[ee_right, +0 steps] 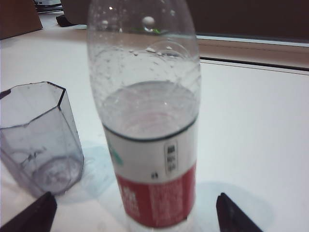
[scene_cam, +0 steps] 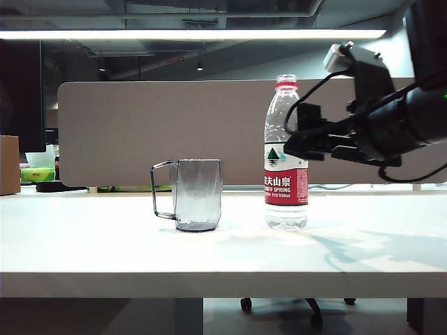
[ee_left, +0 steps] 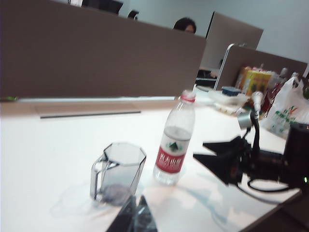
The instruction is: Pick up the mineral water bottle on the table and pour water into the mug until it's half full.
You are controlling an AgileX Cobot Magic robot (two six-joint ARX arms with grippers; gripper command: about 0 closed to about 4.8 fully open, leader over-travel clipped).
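The mineral water bottle (scene_cam: 286, 160) stands upright on the white table (scene_cam: 105, 244), just right of the grey faceted mug (scene_cam: 197, 194), whose handle points left. Water (ee_right: 149, 111) fills the bottle to a little above its label (ee_right: 159, 193). The mug (ee_right: 41, 140) looks empty. My right gripper (scene_cam: 292, 143) hangs level at label height, right beside the bottle. It is open wide, its fingertips (ee_right: 29, 215) spread on either side of the bottle and clear of it. My left gripper (ee_left: 137, 212) hovers well above the table on the near side of the mug (ee_left: 118, 171), its tips together; it is out of the exterior view.
A grey partition (scene_cam: 140, 132) runs along the table's far edge. A cardboard box (scene_cam: 8, 164) and green items (scene_cam: 38, 174) sit at the far left. A plastic bag (ee_left: 285, 111) and boxes lie on the neighbouring desk beyond my right arm (ee_left: 260, 162).
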